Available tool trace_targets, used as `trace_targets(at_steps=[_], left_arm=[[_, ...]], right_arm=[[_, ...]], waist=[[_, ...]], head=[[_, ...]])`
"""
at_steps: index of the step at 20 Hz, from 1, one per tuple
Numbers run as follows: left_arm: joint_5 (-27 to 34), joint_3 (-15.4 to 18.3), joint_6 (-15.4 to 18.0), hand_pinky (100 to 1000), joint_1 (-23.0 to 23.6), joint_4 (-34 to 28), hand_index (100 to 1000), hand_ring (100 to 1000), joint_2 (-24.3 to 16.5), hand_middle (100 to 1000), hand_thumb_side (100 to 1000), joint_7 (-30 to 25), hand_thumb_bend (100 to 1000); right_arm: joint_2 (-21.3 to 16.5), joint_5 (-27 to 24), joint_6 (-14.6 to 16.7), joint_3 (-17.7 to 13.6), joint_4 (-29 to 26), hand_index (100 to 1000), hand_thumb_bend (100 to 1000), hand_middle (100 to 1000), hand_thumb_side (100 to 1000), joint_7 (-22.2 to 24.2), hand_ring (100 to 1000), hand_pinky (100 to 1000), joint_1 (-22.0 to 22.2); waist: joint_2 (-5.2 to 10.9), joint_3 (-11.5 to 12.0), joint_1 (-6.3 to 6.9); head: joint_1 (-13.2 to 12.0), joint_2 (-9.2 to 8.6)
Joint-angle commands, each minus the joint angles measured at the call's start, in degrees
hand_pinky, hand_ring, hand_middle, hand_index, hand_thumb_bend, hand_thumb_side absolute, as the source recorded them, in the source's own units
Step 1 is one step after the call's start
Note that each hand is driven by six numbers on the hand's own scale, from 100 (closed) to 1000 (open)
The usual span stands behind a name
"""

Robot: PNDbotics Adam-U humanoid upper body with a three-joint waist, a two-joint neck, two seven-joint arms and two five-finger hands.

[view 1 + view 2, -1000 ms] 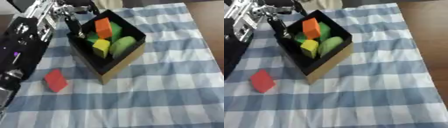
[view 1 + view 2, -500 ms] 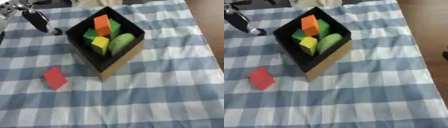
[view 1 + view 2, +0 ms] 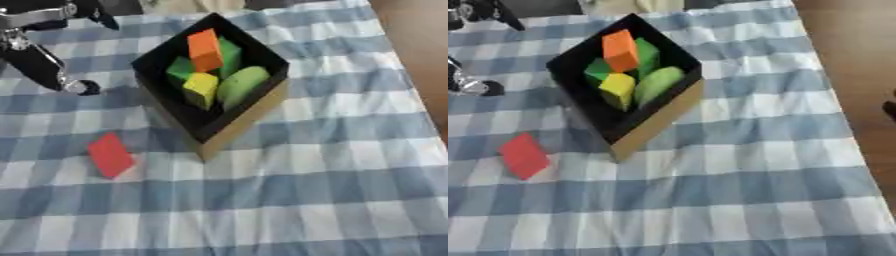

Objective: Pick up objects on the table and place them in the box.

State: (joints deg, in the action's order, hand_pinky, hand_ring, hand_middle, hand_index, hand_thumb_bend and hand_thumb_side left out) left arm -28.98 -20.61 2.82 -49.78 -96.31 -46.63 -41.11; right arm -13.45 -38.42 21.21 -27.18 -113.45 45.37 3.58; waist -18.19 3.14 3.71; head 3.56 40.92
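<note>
On the blue-and-white checked tablecloth (image 3: 332, 165), a square black-lined cardboard box (image 3: 229, 131) stands turned corner-on to the camera. Inside it an orange block (image 3: 206, 49) sits highest, leaning on a dark green block (image 3: 229, 51); a yellow block (image 3: 200, 89) lies below them, with a rounded light green piece (image 3: 241, 83) beside it and another green block (image 3: 180, 69) to the left. A flat red block (image 3: 110, 154) lies on the cloth to the box's lower left, well apart from it.

The left eye view shows the robot's left hand (image 3: 39, 62) at the upper left: black and silver fingers reaching down toward the cloth, holding nothing; whether they are spread or curled cannot be told. The right eye view shows only its edge, plus a dark sliver (image 3: 890, 110) at the right border, too small to identify.
</note>
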Motion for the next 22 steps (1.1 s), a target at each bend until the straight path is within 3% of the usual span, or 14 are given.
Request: trace_targets(at_steps=[1, 7, 13, 22], left_arm=[[2.9, 0.2, 1.6, 856, 0.5, -2.2, 880, 862, -3.4, 790, 237, -0.8, 583], [5.4, 0.4, 4.8, 862, 3.2, -2.9, 889, 870, -5.7, 794, 254, -3.2, 618], [4.2, 0.0, 8.8, 866, 4.0, -2.3, 891, 877, -6.1, 802, 202, -5.0, 650], [4.7, -1.1, 10.5, 867, 3.8, 0.0, 890, 878, -5.6, 804, 195, -7.0, 645]], right_arm=[[-1.3, -0.1, 4.0, -0.4, -1.1, 1000, 100, 354, 523, 3.8, 1000, 1000, 0.1], [-1.1, 0.1, 4.0, -0.4, -1.1, 1000, 100, 352, 523, 3.9, 1000, 1000, 0.1], [-0.8, 0.3, 3.7, -0.3, -1.1, 1000, 100, 350, 523, 4.0, 1000, 1000, 0.1], [-0.6, 0.4, 3.8, -0.2, -1.1, 1000, 100, 350, 523, 4.1, 1000, 1000, 0.1]], waist=[[1.93, 0.0, -0.12], [1.88, 0.0, -0.24], [1.82, -0.1, -0.43], [1.73, -0.3, -0.55]], head=[[-0.3, 0.29], [-0.2, 0.38], [-0.3, 0.36], [-0.4, 0.47]])
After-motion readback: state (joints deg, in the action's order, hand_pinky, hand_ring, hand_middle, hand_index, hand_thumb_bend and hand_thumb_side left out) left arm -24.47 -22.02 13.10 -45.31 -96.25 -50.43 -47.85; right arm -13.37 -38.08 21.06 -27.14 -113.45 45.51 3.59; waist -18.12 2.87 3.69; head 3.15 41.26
